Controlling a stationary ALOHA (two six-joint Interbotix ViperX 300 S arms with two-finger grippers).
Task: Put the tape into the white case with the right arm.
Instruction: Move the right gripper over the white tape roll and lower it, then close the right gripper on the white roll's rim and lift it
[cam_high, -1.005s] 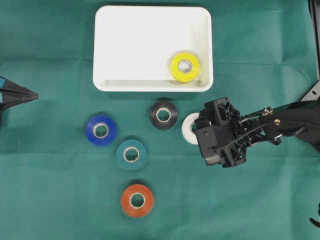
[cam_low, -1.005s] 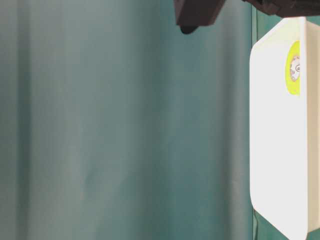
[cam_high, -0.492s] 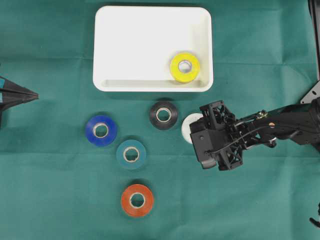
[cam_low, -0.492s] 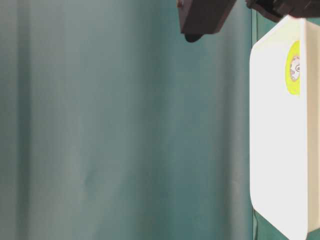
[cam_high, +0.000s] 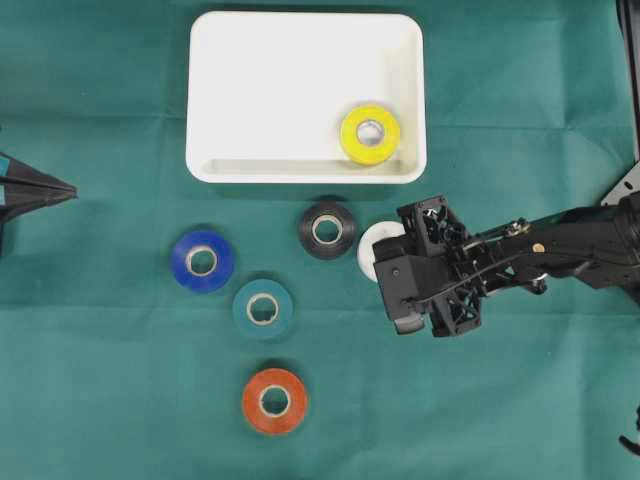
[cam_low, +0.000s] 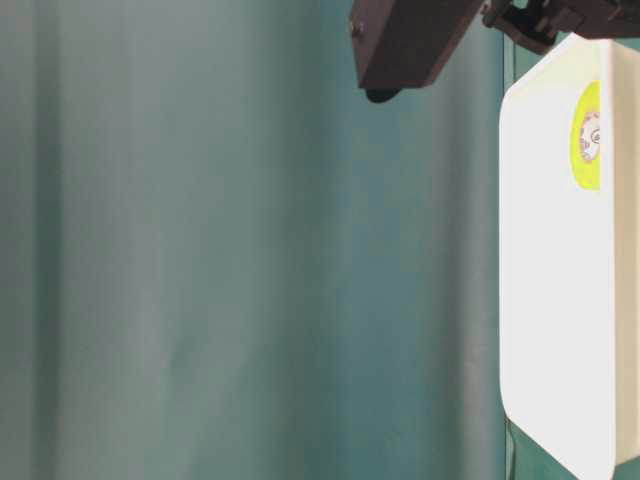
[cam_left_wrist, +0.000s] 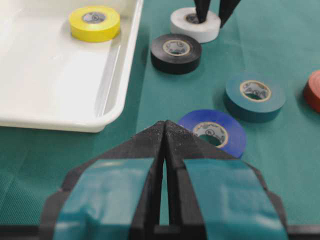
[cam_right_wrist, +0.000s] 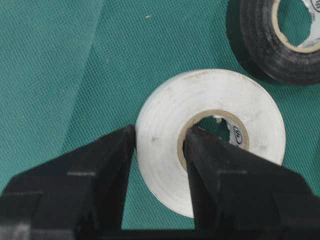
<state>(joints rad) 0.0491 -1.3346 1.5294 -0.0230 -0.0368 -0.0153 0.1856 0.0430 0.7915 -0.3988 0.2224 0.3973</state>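
- Right gripper (cam_right_wrist: 159, 142) clamps the white tape roll's (cam_right_wrist: 210, 135) wall, one finger inside the core.
- Left gripper (cam_left_wrist: 165, 145) closed, empty.
- Yellow roll (cam_high: 370, 134) sits in the white case's (cam_high: 250, 90) corner.

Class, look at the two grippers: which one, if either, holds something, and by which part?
The right gripper holds the white tape roll by its wall, one finger in the core hole, one outside. The left gripper is shut on nothing.

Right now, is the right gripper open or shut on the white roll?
Shut on it: the right gripper has one finger inside the white tape roll's core, one outside, pinching its wall.
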